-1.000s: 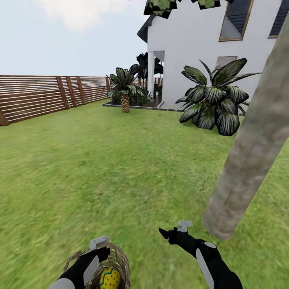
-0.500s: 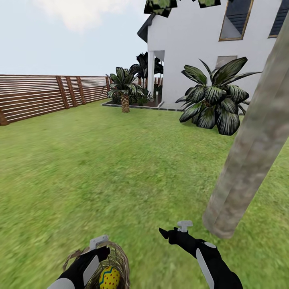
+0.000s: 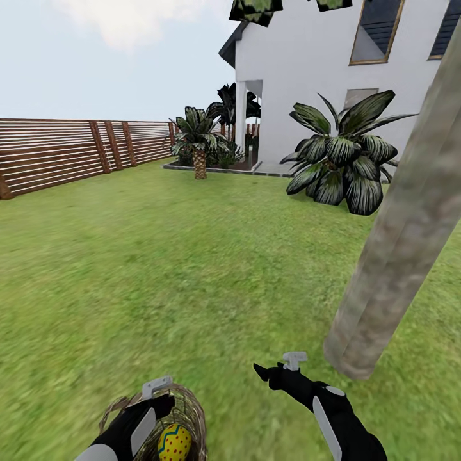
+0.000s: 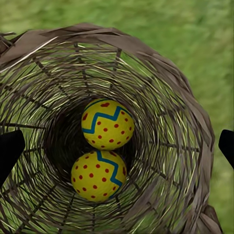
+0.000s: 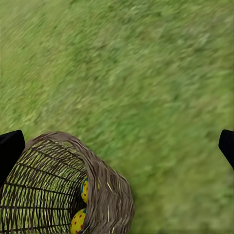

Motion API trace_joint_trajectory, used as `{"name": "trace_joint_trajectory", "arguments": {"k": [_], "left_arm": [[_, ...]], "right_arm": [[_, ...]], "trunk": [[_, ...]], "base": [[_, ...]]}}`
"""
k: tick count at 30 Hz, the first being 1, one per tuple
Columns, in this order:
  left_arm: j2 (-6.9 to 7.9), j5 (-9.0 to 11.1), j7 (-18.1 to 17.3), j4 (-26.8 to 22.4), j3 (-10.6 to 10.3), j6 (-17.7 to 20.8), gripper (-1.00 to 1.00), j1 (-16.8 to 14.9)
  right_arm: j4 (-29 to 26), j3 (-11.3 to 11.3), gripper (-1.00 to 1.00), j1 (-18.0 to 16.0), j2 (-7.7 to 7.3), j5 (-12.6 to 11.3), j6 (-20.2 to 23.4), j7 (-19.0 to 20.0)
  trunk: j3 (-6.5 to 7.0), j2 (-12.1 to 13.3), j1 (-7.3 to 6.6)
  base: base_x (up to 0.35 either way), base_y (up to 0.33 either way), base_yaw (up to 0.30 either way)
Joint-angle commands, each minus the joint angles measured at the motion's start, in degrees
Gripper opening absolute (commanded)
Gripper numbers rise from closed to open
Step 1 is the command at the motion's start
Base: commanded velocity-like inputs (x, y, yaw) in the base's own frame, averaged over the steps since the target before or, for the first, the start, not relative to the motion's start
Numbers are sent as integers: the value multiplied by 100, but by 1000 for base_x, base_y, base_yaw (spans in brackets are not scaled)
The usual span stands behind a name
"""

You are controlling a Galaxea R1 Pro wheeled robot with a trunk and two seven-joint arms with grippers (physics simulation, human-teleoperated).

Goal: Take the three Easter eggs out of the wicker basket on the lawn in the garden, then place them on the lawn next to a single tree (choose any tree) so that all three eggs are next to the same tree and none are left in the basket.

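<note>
Here, in the head view, the wicker basket (image 3: 173,422) stands on the lawn (image 3: 160,269), well to the near left of the tree (image 3: 397,250) whose mottled trunk leans up from the grass. One Easter egg (image 3: 174,443) shows inside the basket, with the left gripper (image 3: 153,400) hanging over the rim; how far its fingers are spread cannot be told from here. The right gripper (image 3: 275,370) hovers above bare grass between the basket and the trunk base, holding nothing. Beyond the tree are a broad-leaved dark plant (image 3: 342,160), a white house (image 3: 307,70) and a slatted wooden fence (image 3: 70,150). From the left wrist view, the basket (image 4: 161,73) is seen from straight above, two eggs touching at its bottom, one egg (image 4: 107,124) and a second egg (image 4: 99,176); the dark fingertips (image 4: 9,151) stand wide apart outside the eggs, gripping nothing. From the right wrist view, the basket (image 5: 105,190) lies beside open lawn (image 5: 146,73), egg patches (image 5: 84,190) showing inside it, and the fingertips (image 5: 9,151) are spread wide and empty.
</note>
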Motion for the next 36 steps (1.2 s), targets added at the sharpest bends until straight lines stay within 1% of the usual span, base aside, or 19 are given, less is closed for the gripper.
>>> {"name": "trace_joint_trajectory", "arguments": {"k": [1, 15, 36], "left_arm": [[-5, 30, 12, -14, 34, 32, 100, 0], [14, 33, 13, -11, 38, 49, 100, 5], [32, 51, 176, 2, 47, 53, 100, -8]], "right_arm": [[-5, -22, 100, -3, 6, -48, 54, 24], [-5, -24, 100, -3, 6, -48, 54, 24], [-5, -25, 100, -3, 6, -42, 54, 16]], "trunk": [[-6, -3, 0], [-6, -3, 0], [-6, -3, 0]], "base": [[0, 0, 0], [0, 0, 0], [0, 0, 0]]}}
